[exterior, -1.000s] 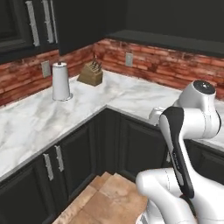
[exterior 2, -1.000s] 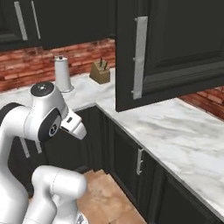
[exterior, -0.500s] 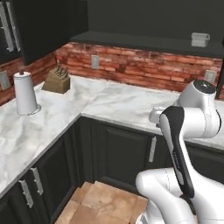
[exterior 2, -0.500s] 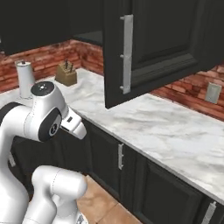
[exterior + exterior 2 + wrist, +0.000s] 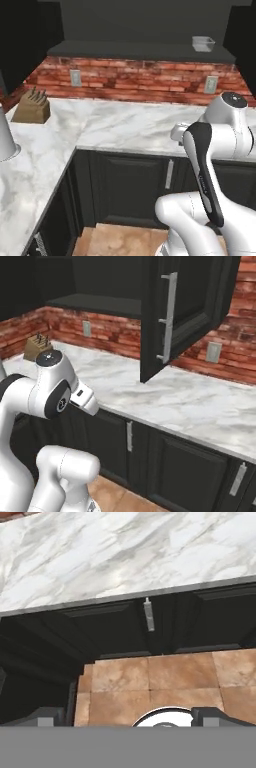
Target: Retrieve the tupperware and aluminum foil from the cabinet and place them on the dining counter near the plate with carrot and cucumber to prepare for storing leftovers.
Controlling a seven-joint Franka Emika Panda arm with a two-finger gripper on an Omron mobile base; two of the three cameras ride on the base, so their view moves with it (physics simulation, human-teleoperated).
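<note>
Tupperware (image 5: pixel 203 43) sits on the dark shelf of the open upper cabinet (image 5: pixel 145 50), at its right end, above the brick wall. The cabinet's door (image 5: pixel 187 306) hangs open over the marble worktop (image 5: pixel 185 398), silver handle facing out. A knife block (image 5: pixel 32 106) stands in the worktop's left corner, and a pale cylinder (image 5: pixel 6 137) stands nearer the left edge. The claw (image 5: pixel 129 717) points down over the worktop's front edge toward black base cabinets and brown floor tiles (image 5: pixel 155 679); its two tips stand wide apart with nothing between them.
</note>
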